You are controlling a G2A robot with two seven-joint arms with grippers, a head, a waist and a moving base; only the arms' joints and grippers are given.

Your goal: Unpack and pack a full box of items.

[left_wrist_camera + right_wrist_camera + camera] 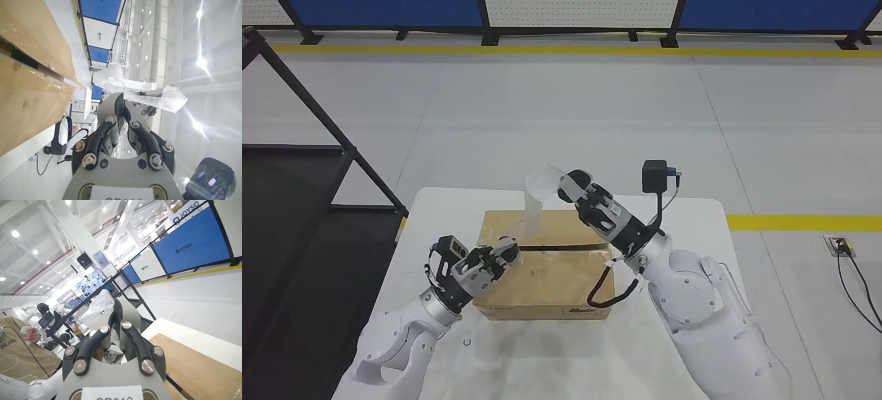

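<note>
Cardboard box [542, 285] sits on the white table [552, 350], about centred between the table's left and right edges and nearer its far edge. Top flaps are folded shut, with a dark seam running across the lid. Glossy patches show on the cardboard beside the seam in the left wrist view.

Right hand [572, 188] is raised over the box's far edge. Its fingers are pinched tight on a clear plastic film [542, 192], which stretches between the two hands above the box as a pale, crumpled sheet. The right wrist view shows the film [98, 306] bunched just past the closed fingertips of the right hand [118, 306].

Left hand [504, 256] is low over the left part of the box top, toward the table's near-left corner. In its own view the left hand [122, 98] has its pads pressed together, with the film [170, 102] caught at the tips and fanning out to both sides.
</note>
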